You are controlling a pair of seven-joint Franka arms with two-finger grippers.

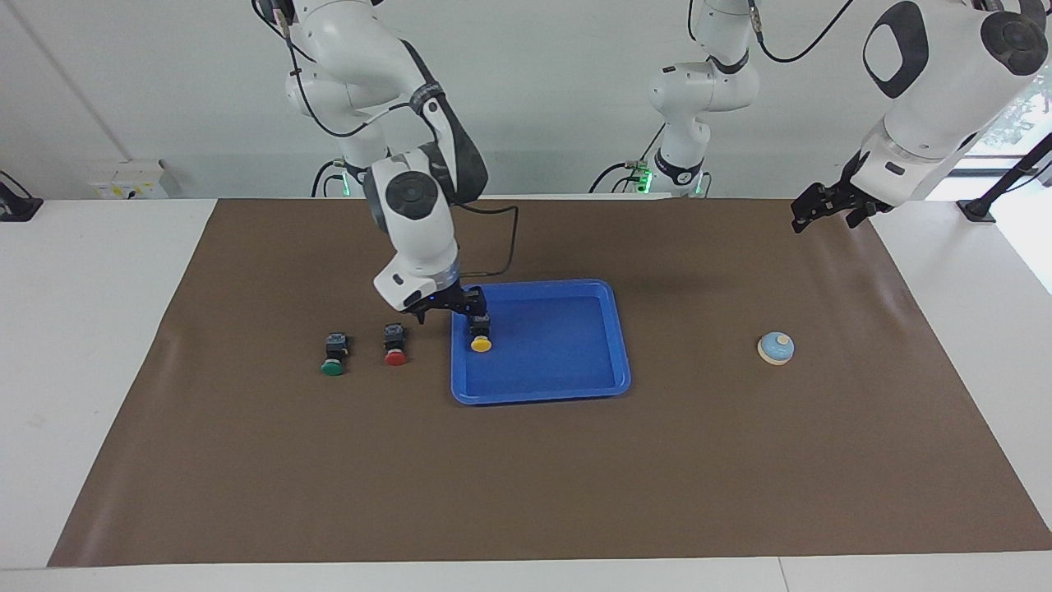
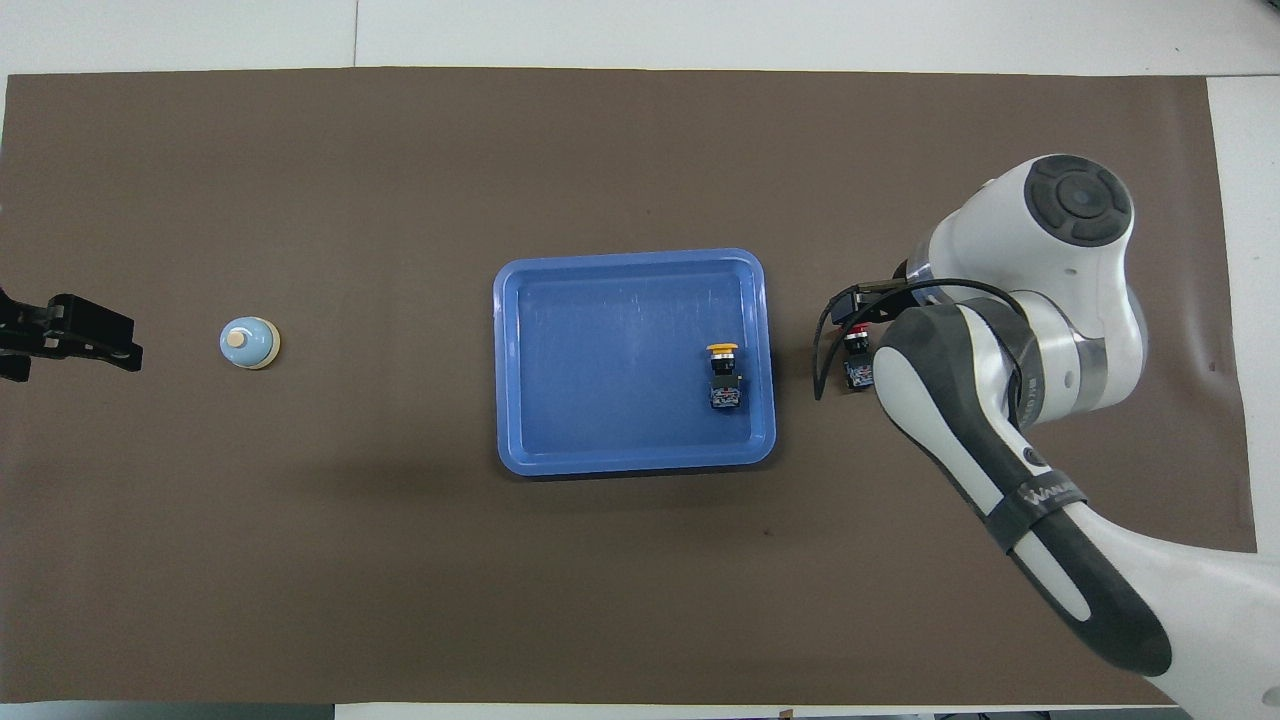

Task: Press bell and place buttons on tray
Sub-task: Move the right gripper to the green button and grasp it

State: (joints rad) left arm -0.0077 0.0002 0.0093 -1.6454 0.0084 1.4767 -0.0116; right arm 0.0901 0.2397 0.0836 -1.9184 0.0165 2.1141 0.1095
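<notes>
The yellow button (image 1: 481, 335) (image 2: 722, 375) lies on its side in the blue tray (image 1: 538, 396) (image 2: 630, 258), by the rim toward the right arm's end. My right gripper (image 1: 449, 311) is open and empty, above the red button (image 1: 395, 345) (image 2: 856, 358). The green button (image 1: 332, 355) lies beside the red one on the mat; the overhead view hides it under the arm. The bell (image 1: 776, 348) (image 2: 249, 343) stands toward the left arm's end. My left gripper (image 1: 824, 205) (image 2: 65, 335) waits open in the air there.
A brown mat (image 1: 526, 493) covers the table; white table surface (image 1: 82, 329) shows around it. A black cable (image 1: 501, 247) hangs from the right wrist above the mat beside the tray.
</notes>
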